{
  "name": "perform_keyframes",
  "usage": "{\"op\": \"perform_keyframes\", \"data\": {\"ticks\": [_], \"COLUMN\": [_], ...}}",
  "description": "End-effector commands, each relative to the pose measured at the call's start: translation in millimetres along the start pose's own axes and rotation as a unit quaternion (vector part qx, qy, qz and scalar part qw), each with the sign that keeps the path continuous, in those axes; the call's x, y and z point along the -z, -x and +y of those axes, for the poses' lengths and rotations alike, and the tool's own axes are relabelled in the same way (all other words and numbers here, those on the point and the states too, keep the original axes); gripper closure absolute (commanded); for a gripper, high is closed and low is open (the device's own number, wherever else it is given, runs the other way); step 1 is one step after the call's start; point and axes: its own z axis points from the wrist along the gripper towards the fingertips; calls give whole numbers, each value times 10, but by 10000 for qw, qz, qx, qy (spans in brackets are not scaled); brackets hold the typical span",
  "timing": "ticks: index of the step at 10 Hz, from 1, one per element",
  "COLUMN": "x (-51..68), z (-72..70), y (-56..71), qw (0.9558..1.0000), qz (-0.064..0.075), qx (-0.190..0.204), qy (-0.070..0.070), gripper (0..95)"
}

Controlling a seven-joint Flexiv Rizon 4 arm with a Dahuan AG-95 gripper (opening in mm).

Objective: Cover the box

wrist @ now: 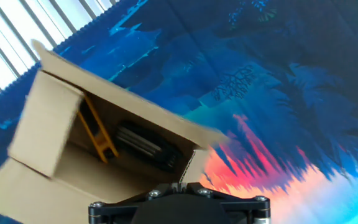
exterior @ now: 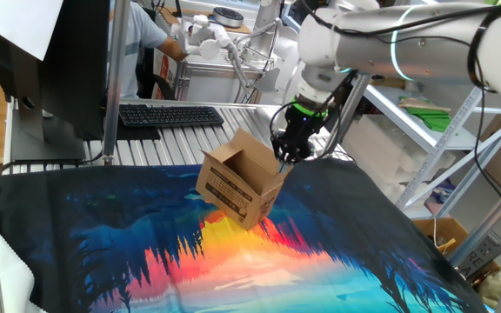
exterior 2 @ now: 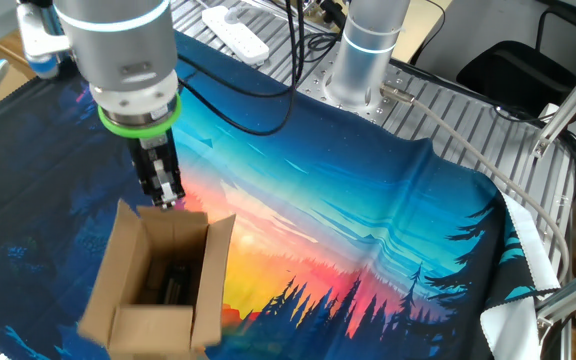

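The box point(exterior: 237, 187) is a small brown carton with black print on its side, standing tilted on the colourful cloth point(exterior: 233, 269) with its flaps open. In the other fixed view point(exterior 2: 158, 275) and the hand view point(wrist: 104, 149) a black item and a yellow-orange piece show inside. My gripper point(exterior: 285, 158) stands at the flap on the box's far side point(exterior 2: 168, 195). Its fingers are close together and look shut on that flap's edge, which runs in between them in the hand view point(wrist: 182, 182).
A black keyboard point(exterior: 170, 115) and a monitor stand lie behind the cloth. The arm's base point(exterior 2: 363, 60) and a white power strip point(exterior 2: 236, 32) are at the far side. A metal shelf point(exterior: 442, 130) and a larger cardboard box point(exterior: 442, 233) stand to the right.
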Motion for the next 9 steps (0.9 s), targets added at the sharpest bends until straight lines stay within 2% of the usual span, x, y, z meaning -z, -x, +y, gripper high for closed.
{"op": "perform_keyframes", "data": {"ticks": [1,3,5,8,9], "x": [-11,-77,-200,-444,-484], "z": [2,25,55,92,97], "y": [-24,-23,-18,-10,-11], "qw": [10000,10000,9998,9992,9991], "qz": [-24,-53,-142,-315,-338], "qx": [-2,-2,-50,-88,-67], "qy": [31,53,117,237,254], "gripper": [950,950,950,950,950]}}
